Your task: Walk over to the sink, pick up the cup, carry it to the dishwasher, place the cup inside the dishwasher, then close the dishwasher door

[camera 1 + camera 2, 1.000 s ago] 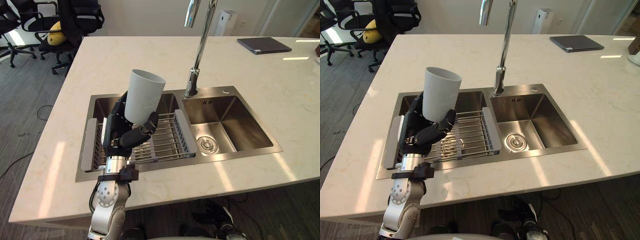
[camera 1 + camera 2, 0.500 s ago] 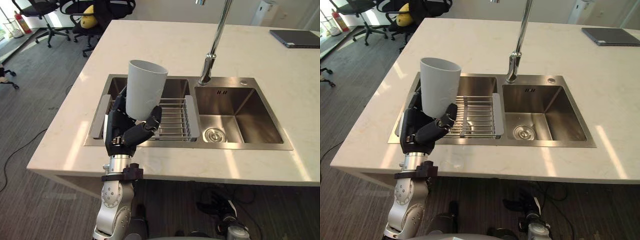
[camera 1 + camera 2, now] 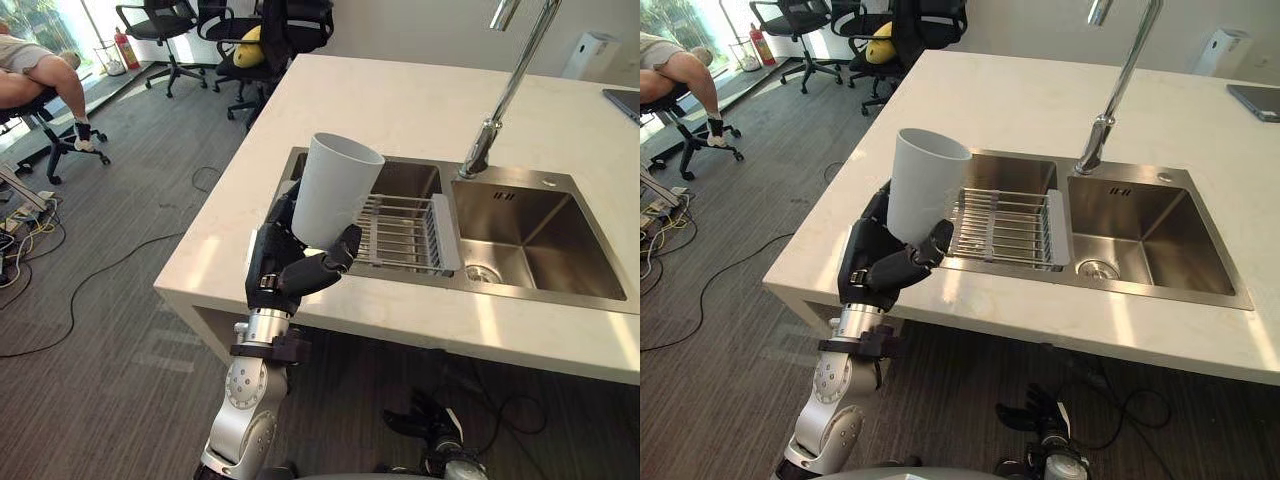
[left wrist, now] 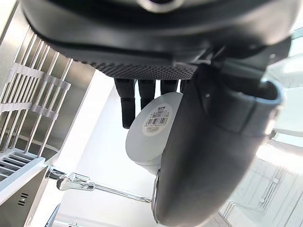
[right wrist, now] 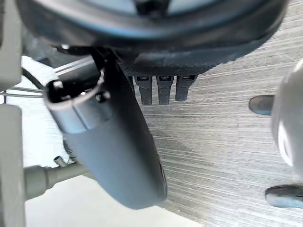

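The whole view has swung since a second ago: the robot is turning away, and the sink (image 3: 560,250) now lies at 2 o'clock of the cup (image 3: 335,190). The left hand (image 3: 285,270) stays curled round the cup, so the carry has likely begun. The right hand (image 5: 113,146) hangs relaxed and empty.

Office kitchenette: sink (image 3: 556,236), swivel chairs (image 3: 165,28)

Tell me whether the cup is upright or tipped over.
Upright, with a slight lean: the white cup has its open mouth facing up, and the left hand is curled round its base.
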